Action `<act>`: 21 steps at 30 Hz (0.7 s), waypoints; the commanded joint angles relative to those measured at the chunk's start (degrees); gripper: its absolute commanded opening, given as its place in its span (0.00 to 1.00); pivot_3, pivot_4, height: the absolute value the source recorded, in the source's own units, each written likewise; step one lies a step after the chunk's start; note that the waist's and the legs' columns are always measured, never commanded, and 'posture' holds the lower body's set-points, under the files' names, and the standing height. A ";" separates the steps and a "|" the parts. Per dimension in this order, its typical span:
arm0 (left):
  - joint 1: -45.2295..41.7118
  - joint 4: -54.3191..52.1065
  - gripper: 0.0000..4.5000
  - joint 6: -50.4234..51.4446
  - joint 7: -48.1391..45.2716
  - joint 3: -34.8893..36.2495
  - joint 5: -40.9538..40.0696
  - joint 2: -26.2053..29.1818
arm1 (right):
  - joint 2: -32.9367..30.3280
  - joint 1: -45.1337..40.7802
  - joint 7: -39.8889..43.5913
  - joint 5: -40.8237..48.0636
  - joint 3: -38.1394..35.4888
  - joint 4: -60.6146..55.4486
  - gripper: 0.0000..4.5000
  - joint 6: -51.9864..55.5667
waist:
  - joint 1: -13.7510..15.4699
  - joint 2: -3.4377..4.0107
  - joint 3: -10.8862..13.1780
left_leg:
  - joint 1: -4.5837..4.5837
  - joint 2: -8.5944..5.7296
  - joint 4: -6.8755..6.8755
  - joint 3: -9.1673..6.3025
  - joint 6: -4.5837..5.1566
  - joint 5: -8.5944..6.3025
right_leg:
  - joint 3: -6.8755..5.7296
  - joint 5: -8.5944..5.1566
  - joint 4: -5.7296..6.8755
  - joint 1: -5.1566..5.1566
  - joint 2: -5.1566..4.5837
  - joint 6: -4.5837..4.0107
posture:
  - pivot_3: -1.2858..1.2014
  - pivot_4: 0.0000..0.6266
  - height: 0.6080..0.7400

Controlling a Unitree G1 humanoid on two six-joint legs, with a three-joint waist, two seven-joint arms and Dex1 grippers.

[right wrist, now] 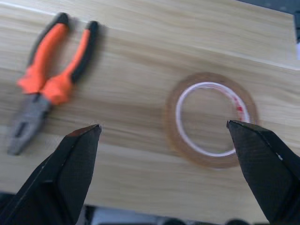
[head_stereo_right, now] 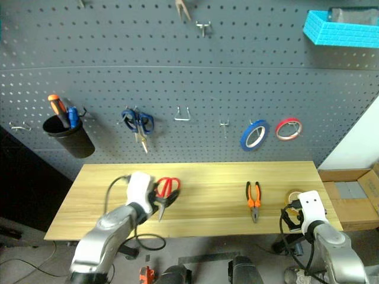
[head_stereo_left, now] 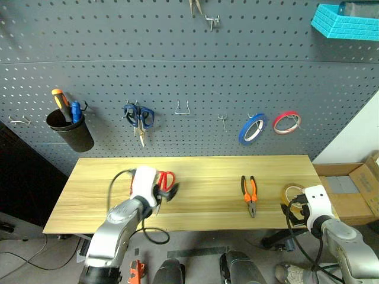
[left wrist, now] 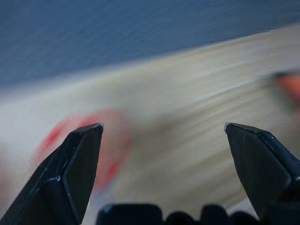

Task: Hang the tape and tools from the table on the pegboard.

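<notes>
Worktop [head_stereo_left: 195, 204] count: 1 pair of red-handled scissors [head_stereo_right: 167, 188], 1 pair of orange-and-black pliers [head_stereo_left: 250, 193], 1 tape ring [right wrist: 209, 119]. Also 1 red screwdriver, mostly hidden behind the left tool.

Scissors lie left of centre, partly behind the left tool [left wrist: 161, 129]. Pliers lie right of centre, handles toward the pegboard [head_stereo_left: 177, 53], nose toward the front edge. Tape lies flat near the right end, just beside the pliers' right, brownish-yellow with a white inner rim.

Left tool: fingers spread wide, nothing between them, over the scissors area; its wrist view is blurred, so the red smear under the left finger is probably the scissors handles.

Right tool [right wrist: 164, 129]: fingers spread wide, empty, hanging over the front edge with the tape ahead of the right finger and the pliers off to the other side.

Pegboard count: 1 black cup [head_stereo_left: 71, 130] with 1 orange-handled and 1 blue-handled tool in it, 1 pair of blue scissors [head_stereo_left: 139, 118], 1 blue ring [head_stereo_left: 252, 128], 1 red ring [head_stereo_left: 286, 122], several bare hooks, 1 turquoise bin [head_stereo_left: 346, 21] top right.
</notes>
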 commanded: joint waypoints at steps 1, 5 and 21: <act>-7.28 5.77 0.99 -5.67 -10.86 -8.08 0.61 -1.34 | -2.20 -2.61 2.36 -0.63 -0.11 4.51 1.00 -2.37 | -0.72 -0.03 0.06 | -0.06 0.01 -0.03 0.04 0.01 -0.01 | 0.04 0.01 0.00 0.01 0.00 0.01 | 0.43 0.27 1.00; -14.94 13.85 0.99 -10.79 -19.37 -13.96 1.77 -3.64 | -3.02 -5.60 4.19 -1.04 0.95 10.59 1.00 -4.21 | -2.39 -0.05 0.59 | -0.09 0.03 -0.05 0.07 0.08 -0.03 | 0.06 -0.02 0.03 0.02 0.05 -0.03 | 0.43 0.32 1.00; -26.43 33.60 0.99 -23.62 -27.87 -17.46 8.29 -11.45 | 0.54 -21.20 7.19 -1.85 5.29 22.07 1.00 -7.85 | -5.33 -0.21 6.14 | -0.04 0.03 0.02 0.94 0.49 -0.17 | 1.24 0.19 0.02 -0.19 0.11 0.36 | 0.42 0.50 1.00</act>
